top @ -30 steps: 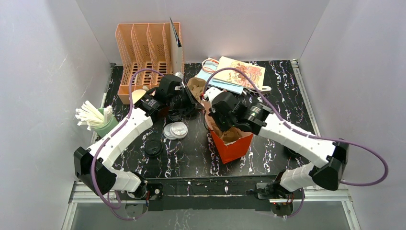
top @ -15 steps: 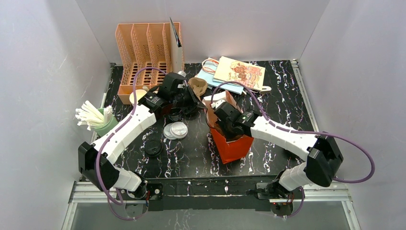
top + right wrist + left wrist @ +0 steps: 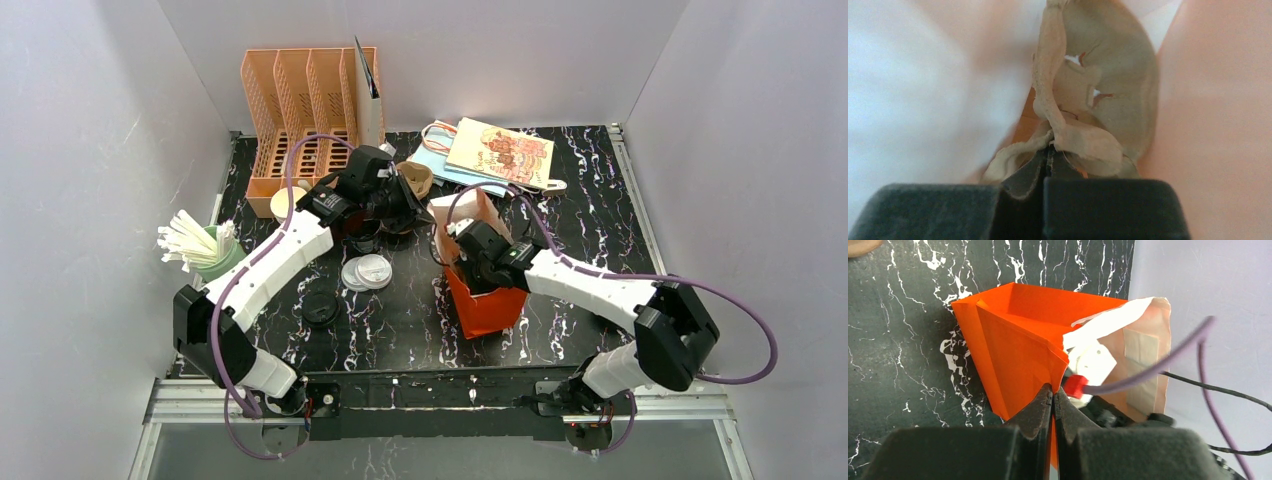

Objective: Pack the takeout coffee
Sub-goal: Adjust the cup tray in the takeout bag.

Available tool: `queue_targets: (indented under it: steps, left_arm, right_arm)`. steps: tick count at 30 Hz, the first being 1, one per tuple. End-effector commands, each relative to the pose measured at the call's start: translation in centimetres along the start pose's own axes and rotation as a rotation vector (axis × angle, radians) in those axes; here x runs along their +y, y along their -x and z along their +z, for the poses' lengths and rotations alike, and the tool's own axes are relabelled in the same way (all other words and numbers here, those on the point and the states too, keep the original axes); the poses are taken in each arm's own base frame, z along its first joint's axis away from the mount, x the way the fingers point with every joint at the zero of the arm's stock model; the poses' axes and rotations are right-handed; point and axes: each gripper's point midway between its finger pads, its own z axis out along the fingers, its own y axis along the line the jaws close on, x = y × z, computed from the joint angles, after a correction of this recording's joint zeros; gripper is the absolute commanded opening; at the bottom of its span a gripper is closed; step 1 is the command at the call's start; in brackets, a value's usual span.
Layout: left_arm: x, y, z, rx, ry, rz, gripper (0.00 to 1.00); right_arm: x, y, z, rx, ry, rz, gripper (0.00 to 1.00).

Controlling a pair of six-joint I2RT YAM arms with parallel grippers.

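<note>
My left claw (image 3: 1052, 392) is fully closed, its tips pressed together in line with the near corner of the orange paper bag (image 3: 1018, 345). From the wrist view I cannot tell whether it pinches that edge or only sits in front of it. My right claw (image 3: 1049, 150) is down inside the bag, between its pale inner walls, and closed tight on a crumpled beige paper piece (image 3: 1098, 100) with torn holes in it. The takeout coffee (image 3: 414, 180), a brown kraft cup, is outside the bag, past its far left corner and just beside the head of the left arm. From above I cannot tell whether it stands upright or lies tipped. White lids (image 3: 367, 272) lie on the counter (image 3: 590, 230) left of the bag, with a black lid (image 3: 320, 307) nearer me
</note>
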Motion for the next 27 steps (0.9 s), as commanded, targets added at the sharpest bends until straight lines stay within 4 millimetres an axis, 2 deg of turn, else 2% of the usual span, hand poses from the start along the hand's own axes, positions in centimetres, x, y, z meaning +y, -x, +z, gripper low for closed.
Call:
queue_targets:
  steps: [1, 6, 9, 13, 17, 23, 27]
  left_arm:
    - [-0.6, -0.3, 0.3, 0.041, -0.011, 0.007, 0.0]
    - [-0.2, -0.5, 0.9, 0.05, -0.012, -0.012, 0.0]
    - [-0.3, -0.4, 0.9, 0.044, -0.016, -0.013, 0.0]
    - [-1.2, 0.3, 0.4, 0.02, -0.034, -0.001, 0.0]
    - [-2.0, 0.7, -0.2, 0.007, -0.054, 0.004, 0.0]
    - [-1.4, 0.0, -0.4, 0.033, -0.046, -0.012, 0.0]
    - [-0.6, -0.8, -0.4, 0.048, -0.034, -0.028, 0.0]
  right_arm:
    - [0.2, -2.7, 2.4, 0.064, 0.022, 0.014, 0.01]
    - [-0.1, -3.4, 3.2, 0.116, -0.013, 0.037, 0.01]
    - [0.1, -4.6, 4.0, 0.182, -0.014, 0.081, 0.01]
    - [0.8, -6.6, 4.7, 0.252, 0.002, 0.161, 0.01]
    - [0.7, -7.6, 5.8, 0.288, -0.03, 0.205, 0.01]
    - [0.9, -8.3, 8.0, 0.327, -0.051, 0.245, 0.01]
    - [1.4, -9.6, 8.9, 0.4, -0.055, 0.279, 0.01]
